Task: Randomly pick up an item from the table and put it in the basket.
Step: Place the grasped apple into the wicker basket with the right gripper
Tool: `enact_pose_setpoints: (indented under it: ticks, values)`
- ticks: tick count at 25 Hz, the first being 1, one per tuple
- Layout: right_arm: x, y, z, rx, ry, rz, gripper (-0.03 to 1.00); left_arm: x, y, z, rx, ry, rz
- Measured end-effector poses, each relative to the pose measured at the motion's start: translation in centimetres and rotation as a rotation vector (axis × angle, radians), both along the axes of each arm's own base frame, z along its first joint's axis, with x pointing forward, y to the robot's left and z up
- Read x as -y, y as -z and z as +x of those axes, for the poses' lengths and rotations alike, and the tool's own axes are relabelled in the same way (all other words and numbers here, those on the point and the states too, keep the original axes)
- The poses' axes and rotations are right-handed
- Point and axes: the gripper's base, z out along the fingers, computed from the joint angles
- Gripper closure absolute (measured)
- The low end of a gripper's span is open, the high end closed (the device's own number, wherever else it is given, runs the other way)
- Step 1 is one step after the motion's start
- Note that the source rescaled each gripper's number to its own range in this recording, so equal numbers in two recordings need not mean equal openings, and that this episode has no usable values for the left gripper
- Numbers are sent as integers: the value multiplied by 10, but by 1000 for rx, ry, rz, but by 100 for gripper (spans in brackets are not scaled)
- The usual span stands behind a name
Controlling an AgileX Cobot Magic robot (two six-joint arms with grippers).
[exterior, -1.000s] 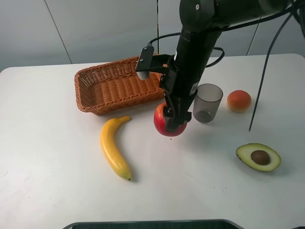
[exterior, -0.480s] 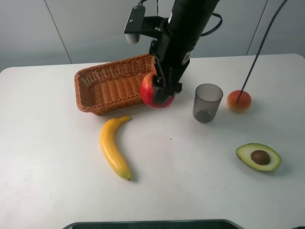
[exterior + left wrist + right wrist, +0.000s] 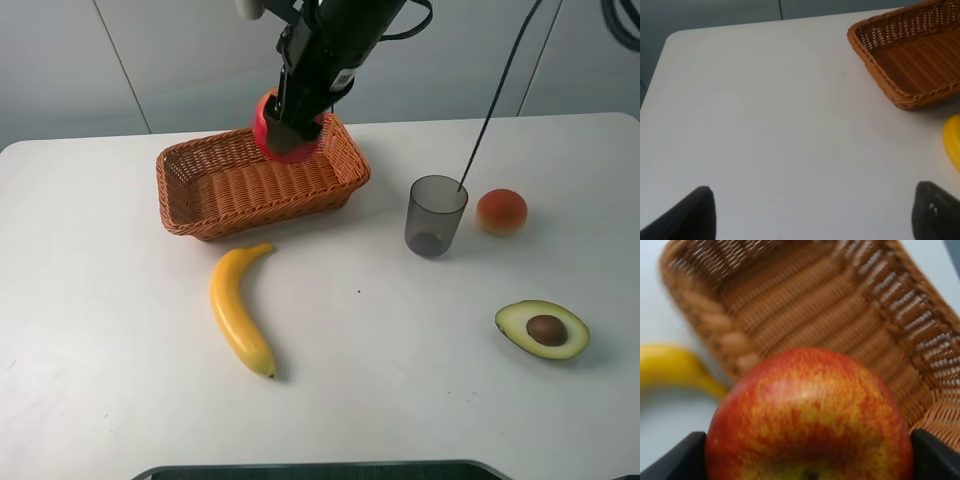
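Observation:
My right gripper (image 3: 289, 132) is shut on the red apple (image 3: 274, 135) and holds it in the air above the right part of the wicker basket (image 3: 215, 190). In the right wrist view the apple (image 3: 810, 415) fills the space between the two dark fingers (image 3: 675, 457), with the basket's woven floor (image 3: 805, 310) below it. My left gripper (image 3: 810, 212) is open and empty over the white table (image 3: 755, 125) to the left of the basket (image 3: 910, 55); it does not show in the exterior high view.
A yellow banana (image 3: 238, 307) lies in front of the basket. A grey translucent cup (image 3: 435, 215), an orange-pink fruit (image 3: 501, 211) and a halved avocado (image 3: 543, 329) are on the right of the table (image 3: 100, 330).
My right gripper has lifted the apple off the table in front of the basket and carried it up and back-left, so it is now over the basket.

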Motion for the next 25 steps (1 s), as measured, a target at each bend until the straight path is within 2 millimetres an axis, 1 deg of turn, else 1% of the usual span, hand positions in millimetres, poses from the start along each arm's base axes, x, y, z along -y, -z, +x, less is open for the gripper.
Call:
enact_pose_setpoints:
  ticks: [4, 10, 14, 20, 25]
  values:
    - [-7, 10, 12, 37, 86, 73, 93, 0, 0, 0, 0, 0, 0]
    - [-14, 24, 23, 87, 121, 118, 93, 0, 0, 0, 0, 0, 0]
    - [-17, 39, 28, 85, 128, 114, 93, 0, 0, 0, 0, 0, 0]
    - [-20, 69, 32, 49, 132, 80, 93, 0, 0, 0, 0, 0, 0]
    - [-21, 84, 34, 28, 133, 60, 93, 0, 0, 0, 0, 0, 0]
